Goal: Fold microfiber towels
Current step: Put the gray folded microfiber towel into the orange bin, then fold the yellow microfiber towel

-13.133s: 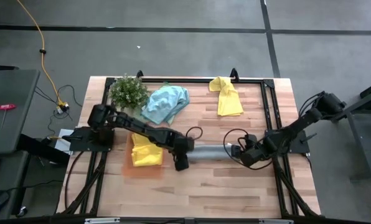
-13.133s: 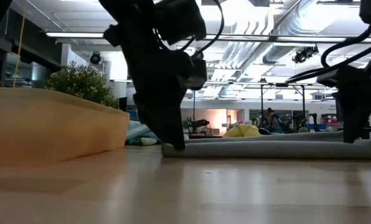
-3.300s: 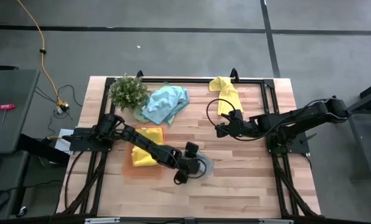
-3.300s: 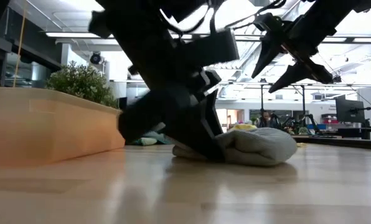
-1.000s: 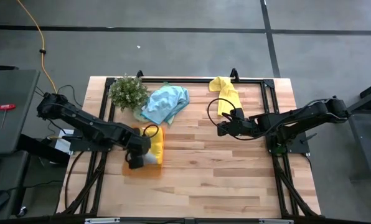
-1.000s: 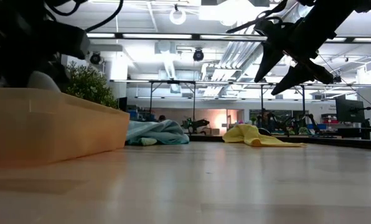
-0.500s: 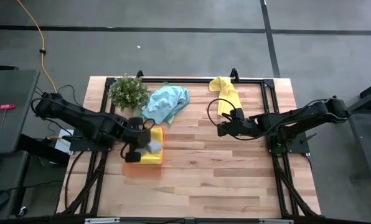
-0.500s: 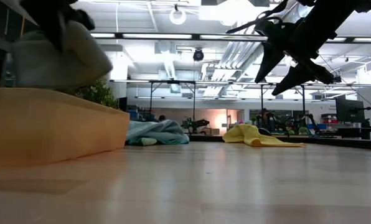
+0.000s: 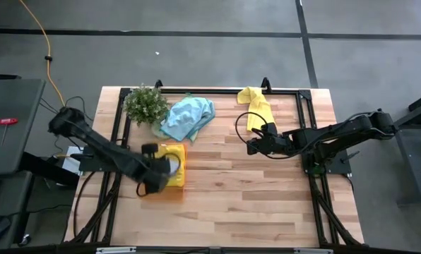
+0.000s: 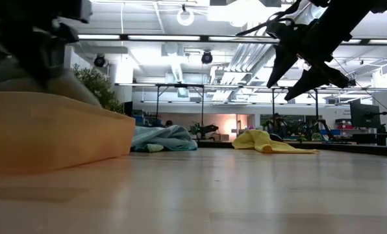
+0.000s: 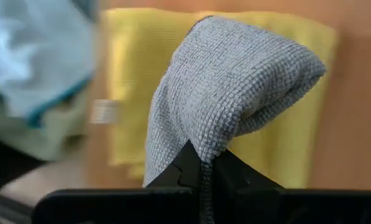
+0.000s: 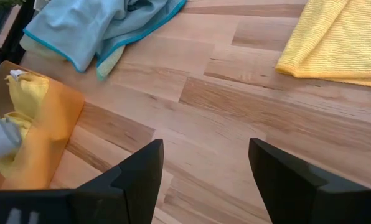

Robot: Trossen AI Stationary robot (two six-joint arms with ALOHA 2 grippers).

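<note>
Left gripper (image 11: 201,171): we find its fingers pinched tight on a folded grey towel (image 11: 226,93), held over the orange tray (image 9: 148,192) at the table's left side.
Grey towel: we see it hanging doubled from the fingertips, directly above the folded yellow towel (image 9: 175,169) that lies in the tray.
Right gripper (image 9: 251,144): we record it raised above the middle of the table (image 9: 267,204), fingers spread wide, nothing between them.
Loose yellow towel (image 9: 257,111): we note it lying crumpled at the far edge, near the right gripper but apart from it.
Blue-teal towel (image 9: 188,117): we list it bunched at the far edge, just beside the plant (image 9: 145,104); a pale green edge shows beneath it in the right wrist view.
Tray: flat on the table, near the left arm's base.
</note>
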